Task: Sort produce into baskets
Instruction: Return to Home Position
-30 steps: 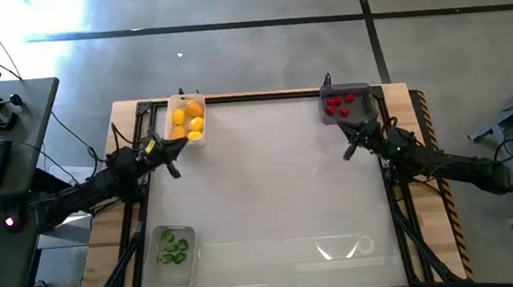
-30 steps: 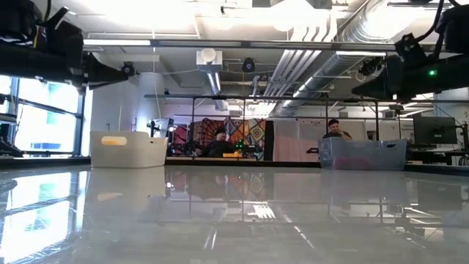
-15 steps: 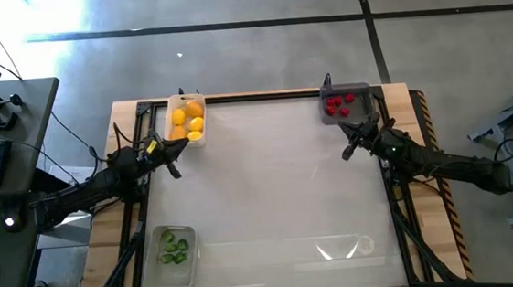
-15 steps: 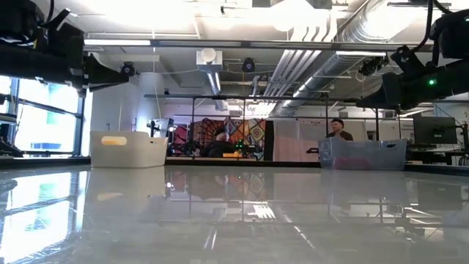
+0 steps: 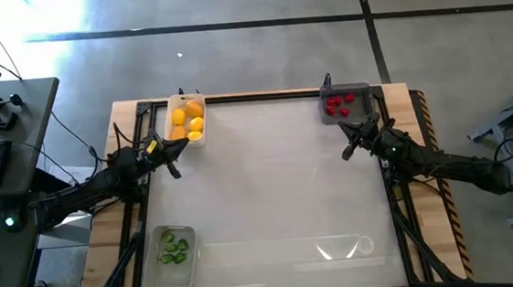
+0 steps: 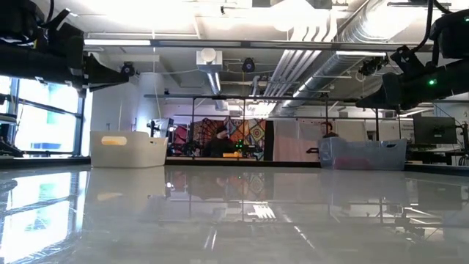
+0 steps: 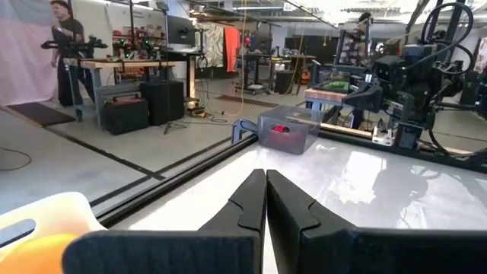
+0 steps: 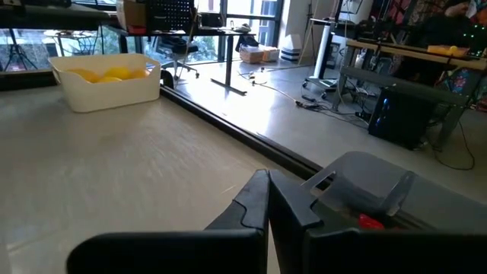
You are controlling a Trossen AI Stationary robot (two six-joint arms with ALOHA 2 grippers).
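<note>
On glossy table (image 5: 269, 188), rounded white tray (image 5: 185, 97), grey tray (image 5: 345, 87), clear tray (image 5: 171, 277)

We see a white tray (image 5: 171, 113) holding yellow fruit (image 5: 178, 117) and an orange fruit (image 5: 193, 109), a dark grey tray (image 5: 344, 88) with red berries (image 5: 336, 107), and a clear tray (image 5: 188, 268) with green pieces (image 5: 174, 247). The counter (image 5: 278, 188) is glossy pale grey, edged in light wood (image 5: 433, 230) with a black frame (image 5: 262, 94). The left arm (image 5: 95, 185) and right arm (image 5: 451, 167) are black.
</note>
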